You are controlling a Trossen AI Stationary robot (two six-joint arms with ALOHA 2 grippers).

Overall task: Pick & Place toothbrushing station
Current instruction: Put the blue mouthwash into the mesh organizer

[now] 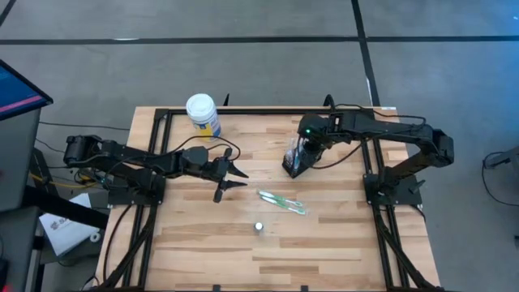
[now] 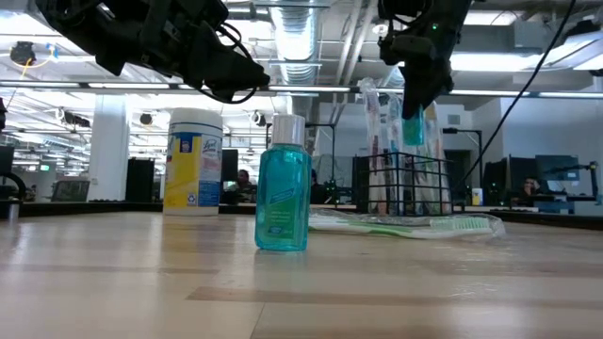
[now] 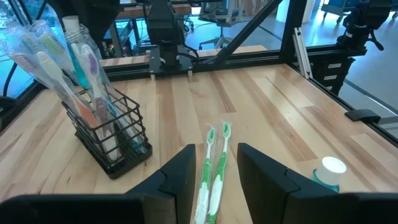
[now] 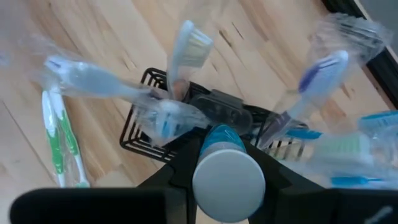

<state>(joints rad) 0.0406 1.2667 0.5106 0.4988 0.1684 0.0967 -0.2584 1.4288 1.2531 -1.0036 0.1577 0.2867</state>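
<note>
The black wire-mesh holder (image 1: 293, 165) stands on the table right of centre, with several wrapped toothbrushes (image 3: 68, 68) leaning out of it. My right gripper (image 1: 303, 151) hangs right above the holder (image 4: 144, 132), shut on a teal tube with a white cap (image 4: 227, 177). Two green toothbrushes (image 1: 282, 201) lie flat on the table near the middle. My left gripper (image 1: 235, 176) is open and empty above the table, left of the holder, its fingers (image 3: 180, 174) pointing toward the green toothbrushes (image 3: 214, 162). My right gripper pinches the teal tube between its two fingers (image 4: 186, 158), on the sides of its body just below the white cap (image 4: 219, 140). The fingers come from above, pointing down. The tube hangs upright, cap up, its lower end (image 2: 412, 130) above the holder's rim (image 2: 405, 158).
A white-lidded yellow-and-blue jar (image 1: 203, 115) stands at the far left of the tabletop. A small teal bottle with a white cap (image 1: 259, 227) stands upright toward the near edge. Black frame rails (image 1: 154, 162) run along the table's left and right sides.
</note>
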